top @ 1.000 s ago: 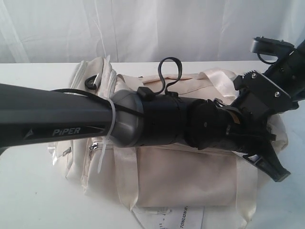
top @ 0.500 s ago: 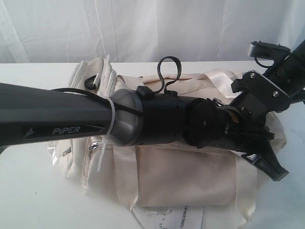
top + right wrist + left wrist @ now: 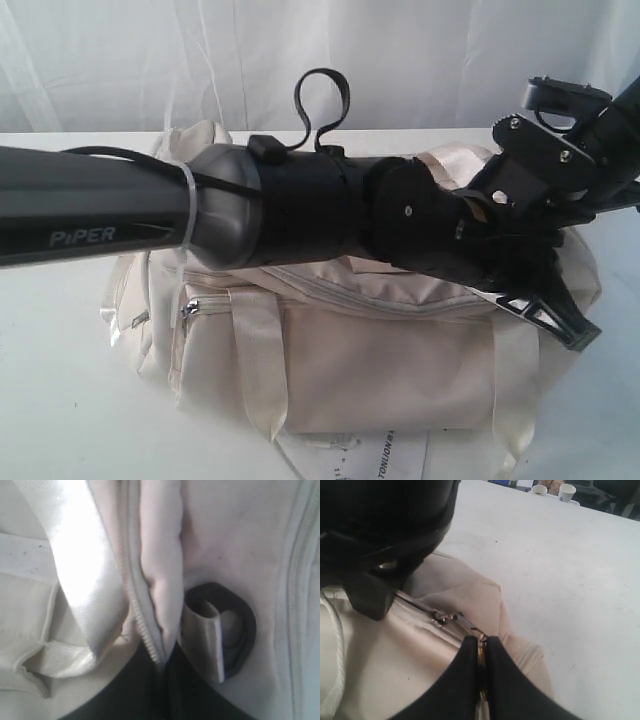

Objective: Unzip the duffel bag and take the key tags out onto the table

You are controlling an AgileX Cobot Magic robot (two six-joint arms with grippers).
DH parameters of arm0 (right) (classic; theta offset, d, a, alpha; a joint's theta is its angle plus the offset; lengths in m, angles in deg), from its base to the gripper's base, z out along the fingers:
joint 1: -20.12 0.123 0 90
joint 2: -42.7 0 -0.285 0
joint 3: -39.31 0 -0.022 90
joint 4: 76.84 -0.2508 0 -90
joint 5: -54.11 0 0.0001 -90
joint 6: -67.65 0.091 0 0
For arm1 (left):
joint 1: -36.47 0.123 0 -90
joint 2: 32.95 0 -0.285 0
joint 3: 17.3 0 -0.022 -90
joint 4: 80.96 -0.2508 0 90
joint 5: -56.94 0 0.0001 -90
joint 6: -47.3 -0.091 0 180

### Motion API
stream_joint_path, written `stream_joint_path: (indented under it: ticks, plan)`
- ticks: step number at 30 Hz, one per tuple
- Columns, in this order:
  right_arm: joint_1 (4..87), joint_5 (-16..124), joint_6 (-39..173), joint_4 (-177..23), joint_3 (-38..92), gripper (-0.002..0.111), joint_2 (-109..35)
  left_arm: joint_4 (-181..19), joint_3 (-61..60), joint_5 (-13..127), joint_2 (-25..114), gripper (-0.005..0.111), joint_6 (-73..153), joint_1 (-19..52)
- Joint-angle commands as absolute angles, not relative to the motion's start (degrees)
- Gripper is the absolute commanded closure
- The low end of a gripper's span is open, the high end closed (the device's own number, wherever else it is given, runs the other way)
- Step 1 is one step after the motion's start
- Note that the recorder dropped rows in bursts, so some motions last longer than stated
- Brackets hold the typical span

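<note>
Left wrist view has my left gripper (image 3: 481, 641) pinched narrow on the metal zipper pull (image 3: 481, 655) of the duffel bag (image 3: 380, 370), which sits on the table (image 3: 60, 420), while my right gripper (image 3: 162, 656) is clamped on a fold of the bag's cloth beside a black ring (image 3: 242, 630). With the zipper looking mostly closed, I want to draw the pull along the zipper line, low and steady, the right arm bracing the cloth taut. No key tags show; I judge them inside.
</note>
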State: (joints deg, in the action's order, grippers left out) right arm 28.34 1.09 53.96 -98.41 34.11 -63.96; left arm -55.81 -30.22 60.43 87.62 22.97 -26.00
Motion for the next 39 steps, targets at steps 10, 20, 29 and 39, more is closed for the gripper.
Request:
stream_joint_path:
  ticks: [10, 20, 29, 39]
  plan:
    - [28.1, 9.0, 54.6, -97.1, 36.3, 0.108, -63.8, -51.0, -30.1, 78.4, 84.4, 0.107, 23.5, -27.6]
    - [28.1, 8.5, 54.8, -97.1, 36.3, 0.108, -63.8, -63.4, -28.3, 88.0, 81.4, 0.107, 33.7, -27.6]
    - [28.1, 8.1, 54.8, -97.1, 36.3, 0.108, -63.8, -68.3, -23.5, 91.5, 75.9, 0.107, 36.3, -27.6]
    - [28.1, 8.1, 54.8, -97.1, 36.3, 0.108, -63.8, -71.3, -17.8, 90.3, 72.5, 0.107, 39.1, -27.6]
